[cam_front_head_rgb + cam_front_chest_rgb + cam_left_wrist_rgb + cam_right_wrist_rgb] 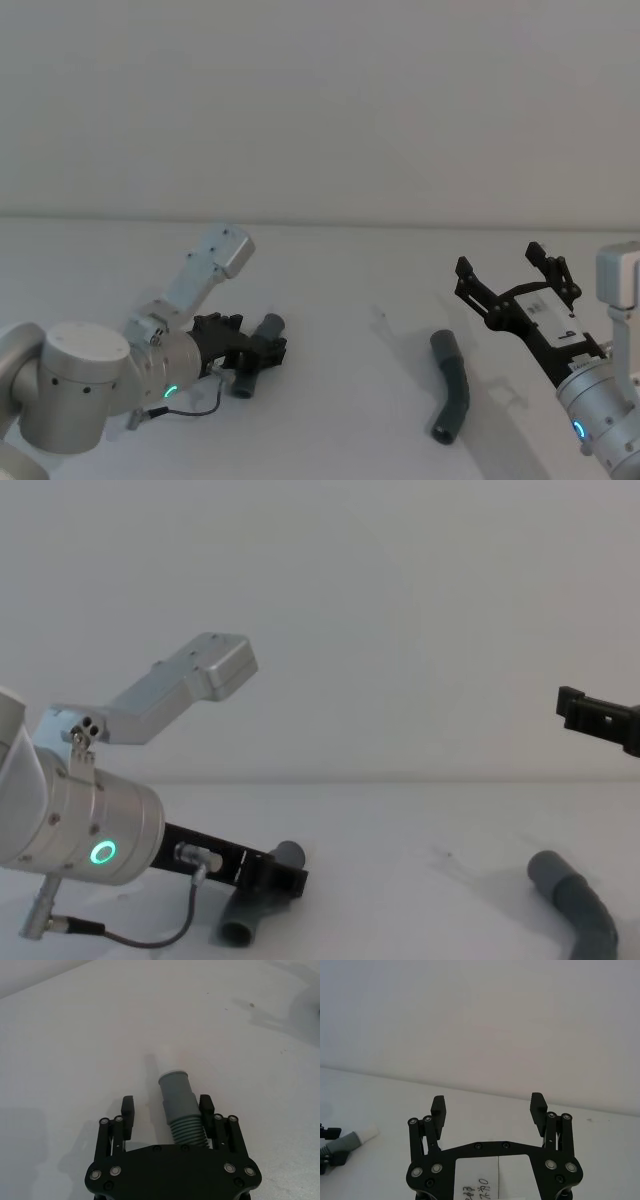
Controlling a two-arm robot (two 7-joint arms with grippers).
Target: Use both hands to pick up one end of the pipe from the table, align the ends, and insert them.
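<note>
Looking from the head view, you find the left gripper point(258, 352) low over the left part of the table point(340, 270), straddling 1 pipe piece point(272, 327). In the left wrist view its fingers point(128, 1110) stand wide. The ribbed middle of that piece point(186, 1127) sits between them, right against 1 finger, with a clear gap to the other, so nothing is clamped. The smooth cuff point(175, 1090) sticks out past the fingertips. From the chest view the same piece point(290, 856) looks tilted, with 1 end lower near the table. The green ring light point(102, 853) glows on the silver wrist behind the left gripper point(272, 876).

Your right gripper point(510, 272) hangs above the right side of the table, apart from the 2nd pipe piece point(452, 385). That piece lies flat and gently bent on the surface, just left of the gripper and nearer the robot. In the right wrist view the right gripper point(488, 1109) has its fingers point(438, 1107) spread wide with nothing between them. Far off in that view you can see the 1st piece's whitish tip point(364, 1134). In the chest view the 2nd piece point(575, 900) lies at the lower right.
</note>
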